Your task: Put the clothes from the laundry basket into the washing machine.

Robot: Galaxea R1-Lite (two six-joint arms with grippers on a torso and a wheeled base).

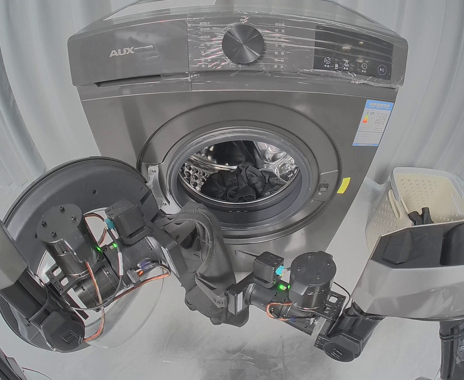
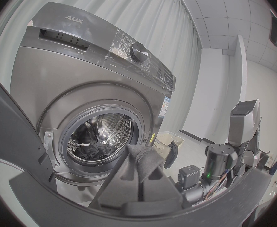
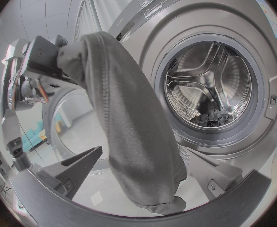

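Grey knit garment, judged soft, limp and light, hangs pinched tight at its top fold in left pincer; right pincer stands spread around the lower drape, best gripped at bunched folds.

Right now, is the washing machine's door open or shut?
Open. The door is swung aside to the robot's left, and dark clothes show inside the drum.
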